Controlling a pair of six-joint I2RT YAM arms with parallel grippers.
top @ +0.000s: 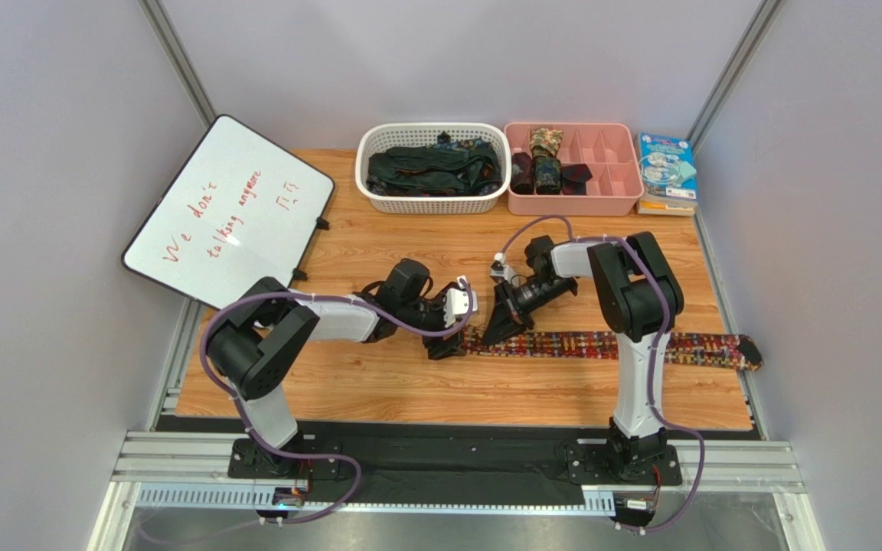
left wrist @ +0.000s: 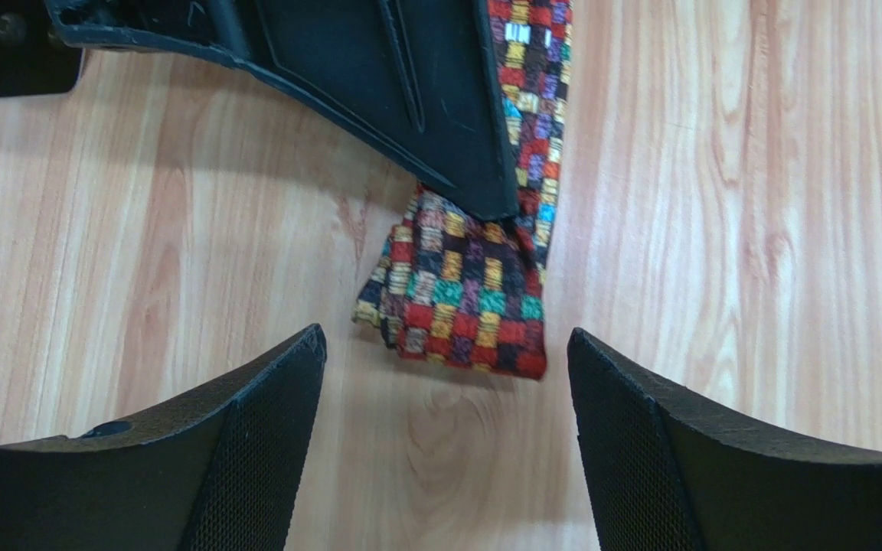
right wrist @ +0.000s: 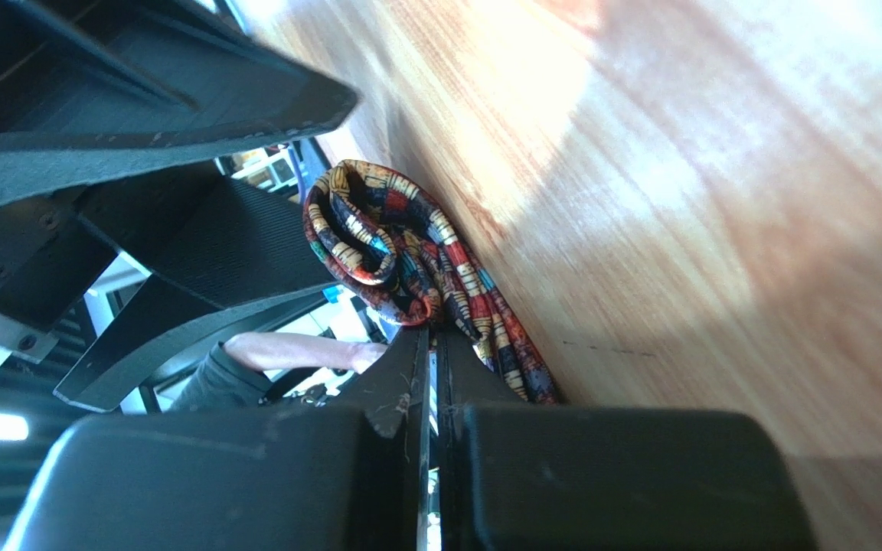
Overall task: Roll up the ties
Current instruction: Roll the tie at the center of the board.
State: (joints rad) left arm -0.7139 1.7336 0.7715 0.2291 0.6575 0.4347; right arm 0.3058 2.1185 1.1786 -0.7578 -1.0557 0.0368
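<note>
The patterned tie (top: 618,344), red-orange-yellow-green checks, lies flat along the table's front, stretching right. My right gripper (top: 489,331) is shut on its left end, which is curled into a small loose loop (right wrist: 379,243) just past the closed fingertips (right wrist: 411,350). My left gripper (top: 457,316) is open and empty, facing that end from the left. In the left wrist view the folded tie end (left wrist: 463,301) lies just beyond my open fingers (left wrist: 267,402), with the right gripper's black finger (left wrist: 400,92) pressing on it.
A white basket (top: 432,204) at the back holds several dark ties. A pink divided tray (top: 612,195) beside it holds rolled ties, one camouflage (top: 546,144). A whiteboard (top: 227,212) leans at the back left. A blue booklet (top: 667,170) lies at the back right.
</note>
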